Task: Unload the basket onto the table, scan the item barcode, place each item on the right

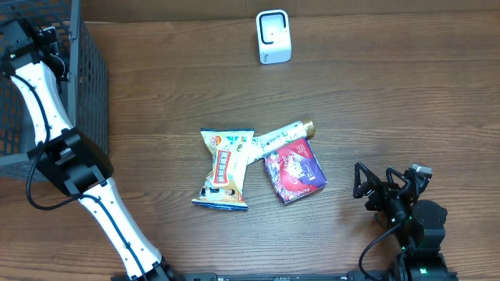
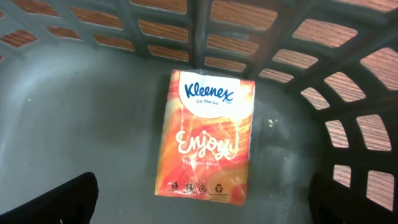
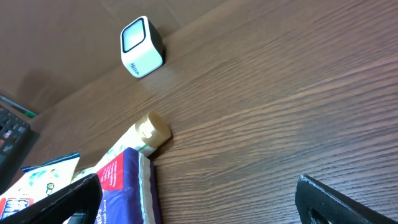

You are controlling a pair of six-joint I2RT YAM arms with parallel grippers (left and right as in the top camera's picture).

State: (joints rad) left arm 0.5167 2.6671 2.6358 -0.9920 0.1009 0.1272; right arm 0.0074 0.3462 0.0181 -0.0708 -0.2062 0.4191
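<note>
You have the flat orange plastic Kleenex tissue pack (image 2: 205,134) lying label-up just ahead of the left claw (image 2: 202,214). The white cube-shaped barcode scanner (image 3: 142,46) stands upright, well ahead and left of the right claw (image 3: 205,208).

I count three items in the middle of the table (image 1: 391,94): one snack bag (image 1: 225,168), one tube (image 1: 277,137) and one purple packet (image 1: 294,172). I see one white scanner (image 1: 273,37) at the far edge, one grey basket (image 1: 92,78) on the left, and one tissue pack (image 2: 207,135) lying inside it.
</note>
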